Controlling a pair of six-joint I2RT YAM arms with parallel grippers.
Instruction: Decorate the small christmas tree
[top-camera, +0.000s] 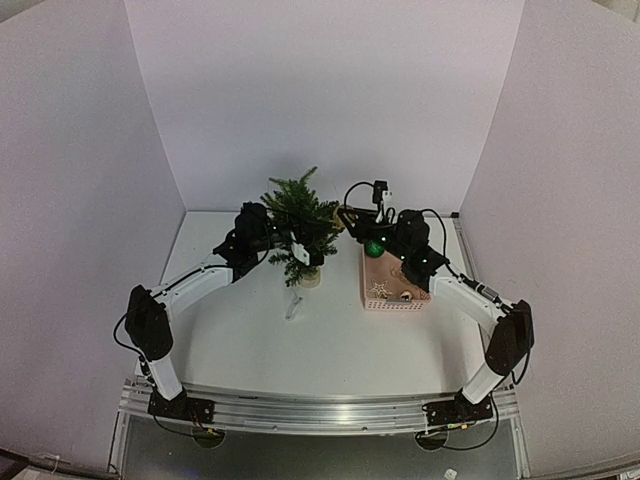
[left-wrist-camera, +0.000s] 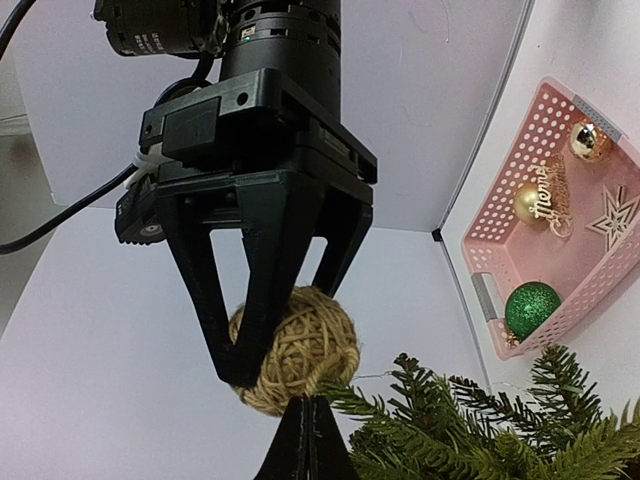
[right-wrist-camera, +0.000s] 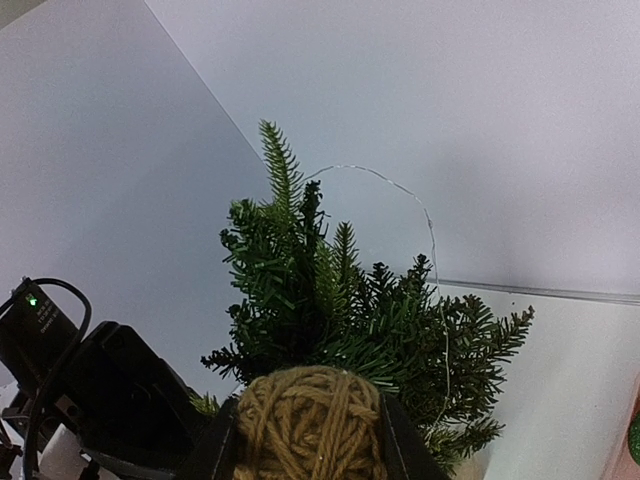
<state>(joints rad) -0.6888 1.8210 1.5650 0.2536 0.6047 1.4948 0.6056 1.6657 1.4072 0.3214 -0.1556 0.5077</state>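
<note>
The small christmas tree (top-camera: 299, 222) stands on its pale round base (top-camera: 308, 278) at the table's back middle. It also shows in the right wrist view (right-wrist-camera: 340, 300) and the left wrist view (left-wrist-camera: 480, 430). My right gripper (top-camera: 345, 224) is shut on a tan twine ball (right-wrist-camera: 310, 425) and holds it against the tree's right side. The ball (left-wrist-camera: 305, 345) sits between that gripper's black fingers (left-wrist-camera: 225, 330). My left gripper (left-wrist-camera: 305, 440) is shut at the tree's right side (top-camera: 268, 238), just below the ball. I see the twine's loose end between its fingers.
A pink basket (top-camera: 396, 298) right of the tree holds a green glitter ball (left-wrist-camera: 532, 308), gold balls (left-wrist-camera: 528, 202) and wooden ornaments (left-wrist-camera: 612, 218). A thin wire (right-wrist-camera: 425, 215) loops off the treetop. A white part of my left arm shows before the tree. A small thin object (top-camera: 292, 306) lies before it.
</note>
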